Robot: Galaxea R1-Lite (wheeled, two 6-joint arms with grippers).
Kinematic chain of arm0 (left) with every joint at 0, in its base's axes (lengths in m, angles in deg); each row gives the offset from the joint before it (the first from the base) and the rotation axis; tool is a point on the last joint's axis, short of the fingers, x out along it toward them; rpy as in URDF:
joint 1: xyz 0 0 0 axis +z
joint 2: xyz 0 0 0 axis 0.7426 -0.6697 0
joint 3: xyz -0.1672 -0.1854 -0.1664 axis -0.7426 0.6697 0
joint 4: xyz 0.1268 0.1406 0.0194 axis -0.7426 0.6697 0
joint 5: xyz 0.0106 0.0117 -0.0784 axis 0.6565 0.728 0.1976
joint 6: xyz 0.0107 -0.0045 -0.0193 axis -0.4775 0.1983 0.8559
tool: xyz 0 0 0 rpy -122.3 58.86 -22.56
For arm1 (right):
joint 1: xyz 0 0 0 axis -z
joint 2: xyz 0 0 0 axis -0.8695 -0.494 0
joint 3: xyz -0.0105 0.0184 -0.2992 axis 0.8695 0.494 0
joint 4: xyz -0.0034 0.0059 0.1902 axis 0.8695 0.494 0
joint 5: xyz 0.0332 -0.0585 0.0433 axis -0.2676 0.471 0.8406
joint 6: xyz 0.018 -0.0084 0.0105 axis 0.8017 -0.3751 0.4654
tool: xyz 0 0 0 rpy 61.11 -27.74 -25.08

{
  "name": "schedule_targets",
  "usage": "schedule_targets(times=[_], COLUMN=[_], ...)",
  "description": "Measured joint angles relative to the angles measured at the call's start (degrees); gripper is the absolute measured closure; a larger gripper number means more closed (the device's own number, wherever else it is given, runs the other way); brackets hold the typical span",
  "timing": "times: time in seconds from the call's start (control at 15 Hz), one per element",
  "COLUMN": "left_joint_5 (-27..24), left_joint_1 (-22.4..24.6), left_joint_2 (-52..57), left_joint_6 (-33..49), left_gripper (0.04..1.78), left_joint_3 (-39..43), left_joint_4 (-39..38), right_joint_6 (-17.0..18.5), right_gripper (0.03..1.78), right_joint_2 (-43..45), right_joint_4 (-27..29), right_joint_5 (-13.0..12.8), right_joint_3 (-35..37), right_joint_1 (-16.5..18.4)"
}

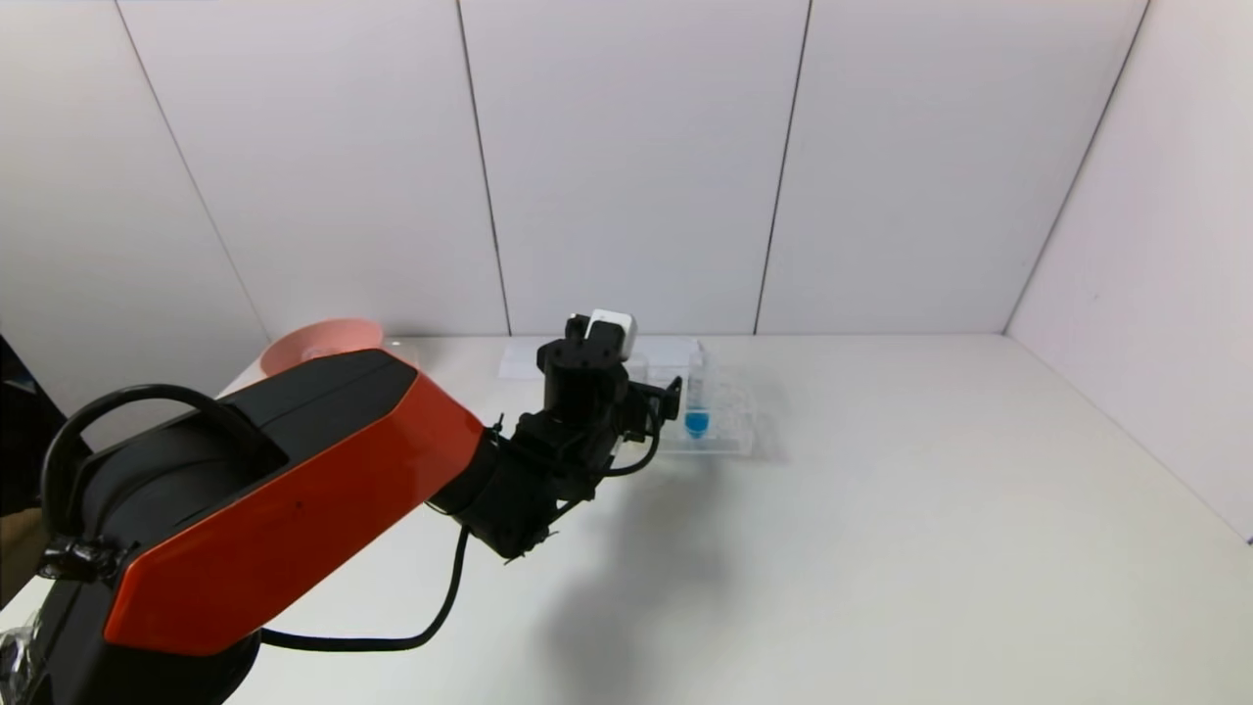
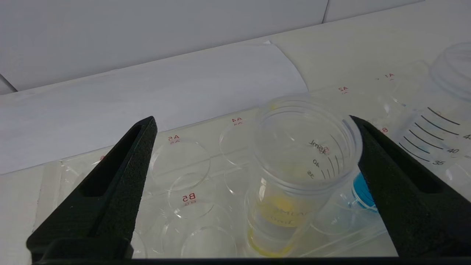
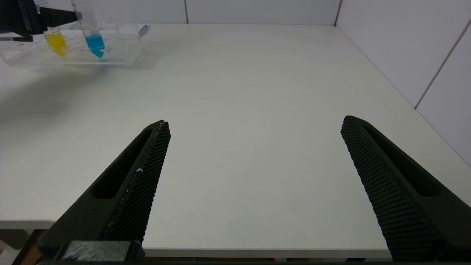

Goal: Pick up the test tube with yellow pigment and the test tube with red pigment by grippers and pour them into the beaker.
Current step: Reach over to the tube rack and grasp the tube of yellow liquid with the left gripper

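Yellow test tube (image 2: 294, 162) is straddled by the spread-wide left gripper (image 2: 254, 147), presumably lined up for grabbing; nothing's held yet.

Yellow liquid tints the clear yellow tube (image 2: 281, 206), blue the blue tube (image 1: 696, 423); clear rack (image 2: 184, 173) bears red labels; pink bowl (image 1: 318, 345); white table (image 1: 881, 548); black-and-orange arm (image 1: 294, 490)

A white bench (image 1: 930, 509) fills the lower part of the head view, closed in behind and on the right by pale panelled walls (image 1: 636, 166). Just below frame centre stands a clear tube rack (image 1: 729, 431), its holes marked with red letters; a tube of blue liquid (image 1: 696, 411) stands upright in it. A white paper sheet (image 2: 147, 95) lies just behind the rack. A pink bowl (image 1: 318, 345) sits at middle left.
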Motion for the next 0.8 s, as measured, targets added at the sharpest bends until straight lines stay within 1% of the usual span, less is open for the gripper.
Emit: schedule_targets(times=[0.2, 0.27, 0.4, 0.53, 0.8], left_joint_5=[0.0, 0.0, 0.0, 0.0, 0.0], left_joint_1=[0.0, 0.0, -0.2, -0.3, -0.8], left_joint_2=[-0.5, -0.5, -0.5, -0.6, -0.6], left_joint_6=[0.0, -0.1, -0.1, -0.1, 0.0], left_gripper=[0.05, 0.08, 0.22, 0.44, 1.16], left_joint_3=[-0.5, -0.7, -1.0, -1.3, -1.6], left_joint_4=[0.3, 0.6, 1.6, 2.1, 3.3], right_joint_6=[0.0, 0.0, 0.0, 0.0, 0.0], right_gripper=[0.11, 0.11, 0.11, 0.11, 0.11], right_joint_2=[0.0, 0.0, 0.0, 0.0, 0.0], right_joint_4=[0.0, 0.0, 0.0, 0.0, 0.0], right_joint_5=[0.0, 0.0, 0.0, 0.0, 0.0], right_joint_3=[0.0, 0.0, 0.0, 0.0, 0.0], right_joint_1=[0.0, 0.0, 0.0, 0.0, 0.0])
